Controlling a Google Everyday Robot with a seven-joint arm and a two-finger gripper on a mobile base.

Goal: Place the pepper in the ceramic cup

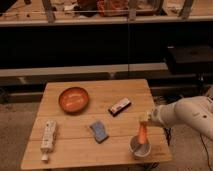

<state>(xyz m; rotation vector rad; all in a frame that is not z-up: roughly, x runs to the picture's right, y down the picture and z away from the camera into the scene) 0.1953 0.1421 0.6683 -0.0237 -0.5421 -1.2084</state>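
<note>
The small grey-white ceramic cup [140, 147] stands near the front right corner of the wooden table [95, 100]. The slim orange-red pepper [144, 133] is upright with its lower end inside the cup and its paler stem end on top. My gripper [145, 119] reaches in from the right on a white arm [185, 116]. It sits right above the cup and is shut on the pepper's top end.
A wide orange bowl [74, 99] sits at the back left. A dark snack bar [120, 106] lies mid-right, a blue packet [99, 131] in the middle front, and a white bottle [48, 137] lies at the front left. Shelves stand behind the table.
</note>
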